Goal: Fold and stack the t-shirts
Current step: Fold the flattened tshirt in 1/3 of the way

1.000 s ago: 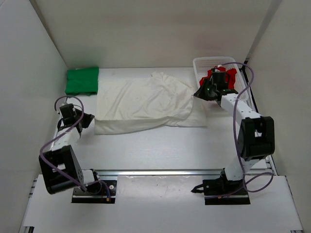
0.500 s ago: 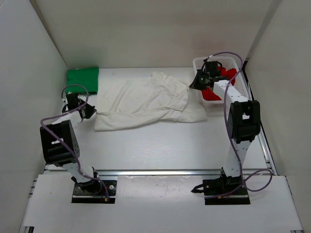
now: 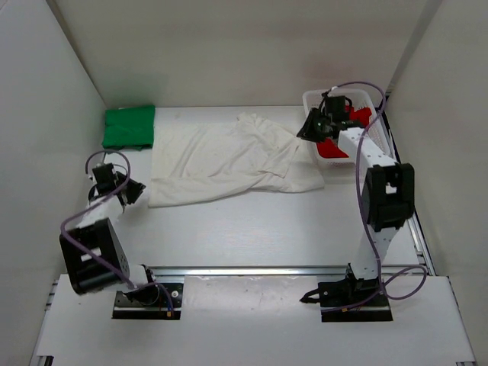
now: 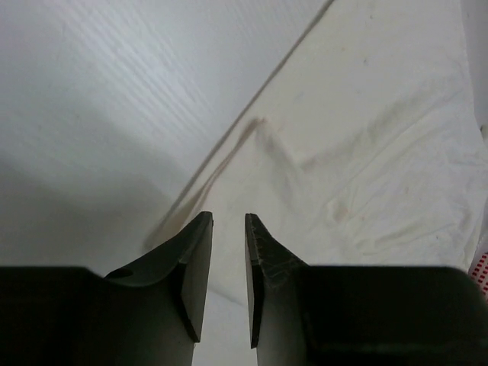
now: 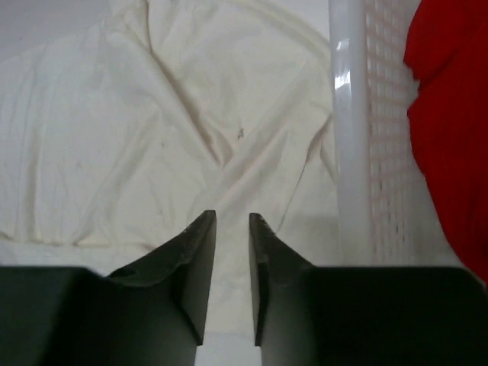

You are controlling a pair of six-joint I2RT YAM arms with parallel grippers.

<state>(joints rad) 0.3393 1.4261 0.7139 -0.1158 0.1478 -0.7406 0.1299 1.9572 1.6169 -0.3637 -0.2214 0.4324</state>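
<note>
Both pairs of jaws slightly parted, nothing held.
On the table (image 3: pixel 244 221), the white t-shirt (image 3: pixel 229 164) lies spread and rumpled at centre, the green t-shirt (image 3: pixel 130 127) folded in the far left corner, the red t-shirt (image 3: pixel 360 117) in the basket (image 3: pixel 320 93); left gripper (image 4: pixel 229 217) hangs off the white one's left edge, right gripper (image 5: pixel 232 215) beside the basket's left wall.

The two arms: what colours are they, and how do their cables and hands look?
The left arm and right arm have white links and black joints. A purple cable loops along each. The left hand and right hand have dark tapered fingers.
</note>
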